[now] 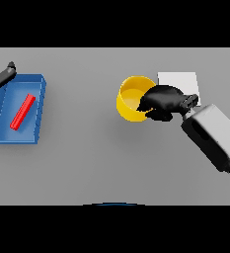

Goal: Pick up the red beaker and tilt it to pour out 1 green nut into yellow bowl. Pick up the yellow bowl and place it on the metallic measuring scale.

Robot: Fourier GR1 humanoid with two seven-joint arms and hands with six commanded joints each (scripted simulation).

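My right arm (215, 138) enters from the lower right and runs diagonally up and left across the grey worktop (96, 158). It is the nearest item in the scene.

At the end of that arm, my right hand (163, 101) sits at the right side of the yellow bowl (129, 99). The fingers are curled over the bowl's right rim and wall, so the hand is closed on the bowl. The bowl is right of centre at mid depth. Its opening faces upward and slightly left. I cannot tell whether its base rests on the worktop or is raised off it. I cannot tell whether anything lies inside the bowl.

Just behind and to the right of the hand lies the metallic measuring scale (183, 79), a pale square plate. My hand and wrist cover its near edge. The bowl is beside the scale's left edge, not on the plate.

At the left side of the worktop stands a blue tray (37, 84). A red bar-shaped object (22, 112) lies inside it, slanted, with its upper end pointing far and right.

My left hand (3, 76) shows at the far left edge, just past the tray's far left corner. I cannot tell its finger state.
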